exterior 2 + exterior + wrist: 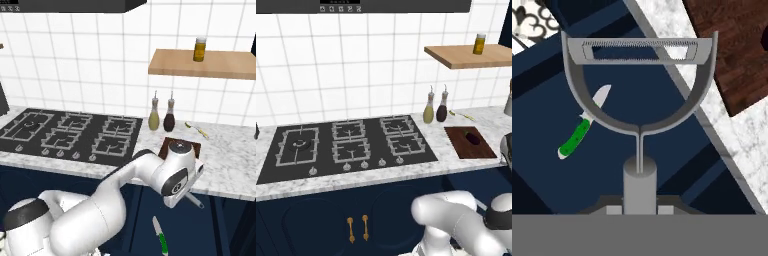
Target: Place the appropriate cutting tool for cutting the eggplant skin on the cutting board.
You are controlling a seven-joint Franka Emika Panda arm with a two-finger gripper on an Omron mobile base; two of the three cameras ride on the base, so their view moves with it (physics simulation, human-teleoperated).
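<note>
Grey metal peeler (640,107): was clamped by its handle in the claw (640,207), the Y-shaped head and serrated blade pointing forward, away from the claw.
Claw: was shut narrow on the peeler handle; in the right base view the claw (189,196) was held out in front of the bench edge, low against the navy cabinet fronts.
Cutting board (732,45): was seen ahead and to the upper right of the claw in the hand view, on the marble bench (677,40); only a corner was in that frame.
Eggplant (472,137): was lying on the cutting board (469,142), towards its far half.
Step in hand, judged: the peeler was to be carried up over the bench edge and across to the board.
How to do it well: the claw should be lifted clear of the bench lip first, then the peeler lowered flat onto bare wood beside the eggplant, not on top of it.
Green-handled knife (582,131): was seen beyond the peeler on the dark surface below the claw; not needed for skin.
Two bottles (435,107): were standing just behind the board, to be kept clear of.
Yellow-green utensil (197,129): was lying on the bench behind the board.
</note>
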